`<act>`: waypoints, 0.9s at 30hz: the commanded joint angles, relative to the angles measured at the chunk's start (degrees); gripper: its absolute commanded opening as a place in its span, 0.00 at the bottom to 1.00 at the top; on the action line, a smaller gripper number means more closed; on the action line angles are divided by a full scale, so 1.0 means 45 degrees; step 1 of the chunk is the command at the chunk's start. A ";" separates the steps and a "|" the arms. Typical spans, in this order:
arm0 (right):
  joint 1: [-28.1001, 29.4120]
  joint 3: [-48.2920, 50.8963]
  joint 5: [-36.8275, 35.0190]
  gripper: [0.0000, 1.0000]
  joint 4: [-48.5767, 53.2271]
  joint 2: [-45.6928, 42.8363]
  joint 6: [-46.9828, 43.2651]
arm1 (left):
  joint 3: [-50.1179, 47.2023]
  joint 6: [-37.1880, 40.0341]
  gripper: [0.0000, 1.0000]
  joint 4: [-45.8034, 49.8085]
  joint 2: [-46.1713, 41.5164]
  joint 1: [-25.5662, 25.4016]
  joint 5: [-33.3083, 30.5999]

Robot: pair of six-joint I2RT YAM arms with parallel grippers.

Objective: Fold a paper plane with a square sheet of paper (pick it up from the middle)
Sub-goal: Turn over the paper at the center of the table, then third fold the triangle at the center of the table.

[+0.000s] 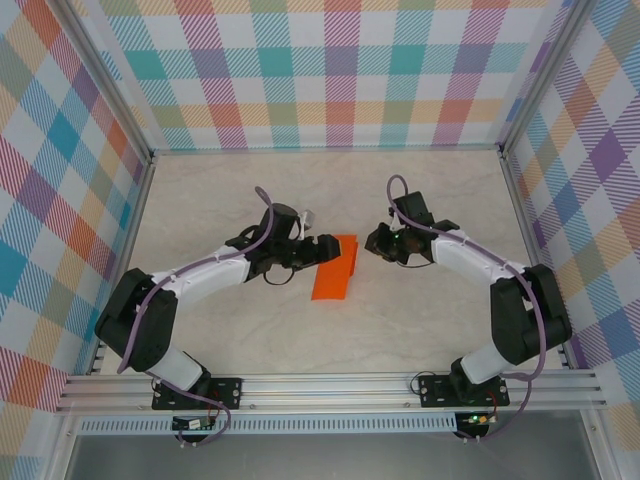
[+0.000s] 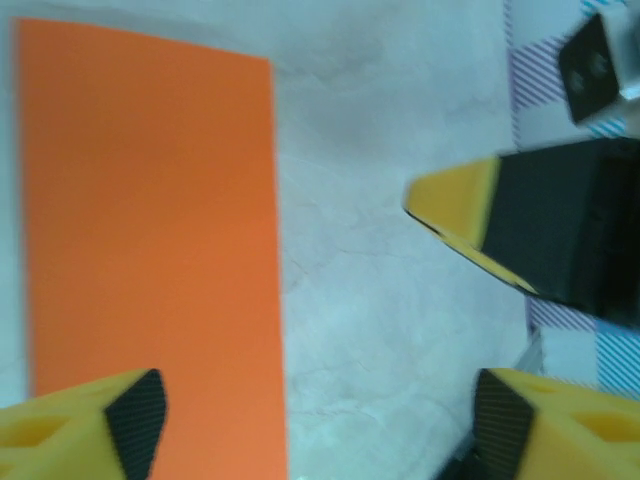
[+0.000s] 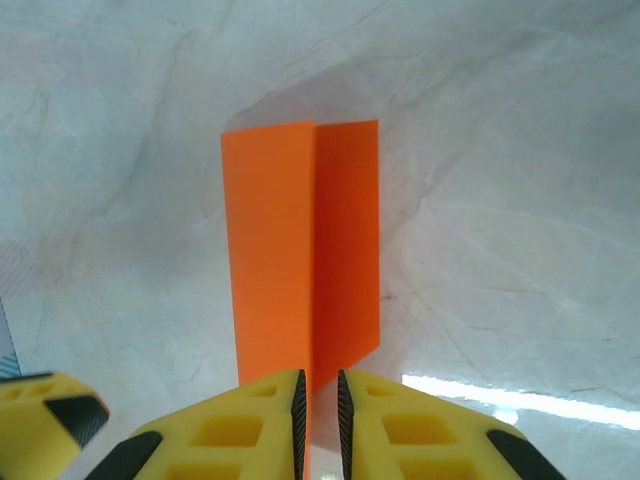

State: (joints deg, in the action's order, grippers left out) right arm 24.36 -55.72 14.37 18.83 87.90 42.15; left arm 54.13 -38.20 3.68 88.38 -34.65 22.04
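The square sheet of paper (image 1: 335,268) lies folded in half on the table centre, an orange rectangle. My left gripper (image 1: 325,250) hovers at its upper left edge. In the left wrist view the gripper (image 2: 318,405) is open wide, one finger (image 2: 130,410) over the sheet (image 2: 150,220) and the other over bare table. My right gripper (image 1: 372,240) is just right of the sheet, apart from it, and one of its fingers (image 2: 460,205) shows there. In the right wrist view its jaws (image 3: 320,400) stand shut to a thin slit, holding nothing. The sheet (image 3: 290,240) stretches ahead, with a lengthwise fold line.
The pale marbled table (image 1: 330,190) is enclosed by checkered walls (image 1: 320,70) at the back and both sides. An aluminium rail (image 1: 330,385) with the arm bases runs along the near edge. A tip of my left finger (image 3: 50,420) shows low in the right wrist view.
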 commanded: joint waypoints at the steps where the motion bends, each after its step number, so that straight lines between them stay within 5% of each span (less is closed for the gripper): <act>1: 0.0947 -0.0867 0.0482 0.17 0.0047 0.0393 -0.0526 | -0.0229 -0.0430 0.71 0.1535 -0.0164 0.0418 -0.2217; 12: 0.3394 -0.3588 0.0295 0.10 0.0858 0.4286 -0.0568 | -0.0902 -0.1949 0.46 0.3552 -0.0318 0.1294 -0.4333; 18: 0.4092 -0.4862 0.0785 0.09 0.1755 0.5985 -0.1580 | -0.0937 -0.1961 0.41 0.3771 -0.0342 0.1422 -0.4313; 27: 0.4138 -0.3993 0.0744 0.08 0.2969 0.6327 -0.3719 | -0.0918 -0.1806 0.39 0.3418 -0.0138 0.1434 -0.3795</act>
State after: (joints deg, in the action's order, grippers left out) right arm 43.07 -75.55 17.41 27.11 115.94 31.73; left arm 50.35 -46.13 19.35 88.36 -28.67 3.95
